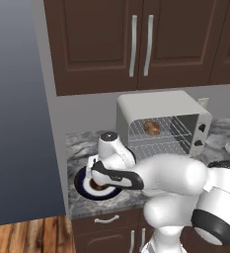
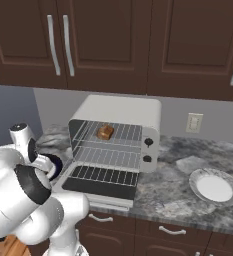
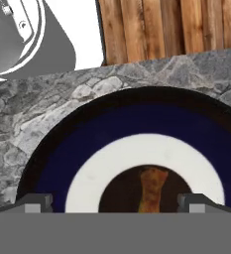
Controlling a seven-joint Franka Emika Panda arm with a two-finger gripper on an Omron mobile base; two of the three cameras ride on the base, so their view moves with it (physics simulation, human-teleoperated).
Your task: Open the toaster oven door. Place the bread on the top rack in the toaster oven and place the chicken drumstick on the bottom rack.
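Fingers (image 3: 114,202) stand spread wide with nothing between them, pointing down over the dark blue plate (image 3: 67,158); their two tips frame the chicken drumstick (image 3: 151,191), which lies in the plate's dark centre inside a white ring. Whether the tips touch the plate cannot be told.

From the left base view the white arm (image 1: 175,178) reaches out left of the toaster oven (image 1: 156,106), its forearm level and the hand bent down over the plate (image 1: 82,185), which sits near the surface's (image 1: 82,143) left front corner. From the right base view the arm's bulky joints (image 2: 23,195) cover most of the plate, leaving a sliver of blue rim (image 2: 55,165) just left of the oven.

The toaster oven (image 2: 123,107) stands on the grey marbled surface (image 2: 173,200) against the wall, under dark brown cupboards (image 2: 113,45). The toaster oven door (image 2: 100,182) hangs folded down flat in front of the opening. The bread (image 2: 105,131) rests on the top rack (image 2: 125,135); the bottom rack (image 2: 113,157) under it is bare.

Right of the oven lies a white plate (image 2: 215,187), well apart from it, and a wall socket (image 2: 193,122) sits on the wall behind. Beyond the surface's left edge a wooden floor (image 1: 27,234) shows.
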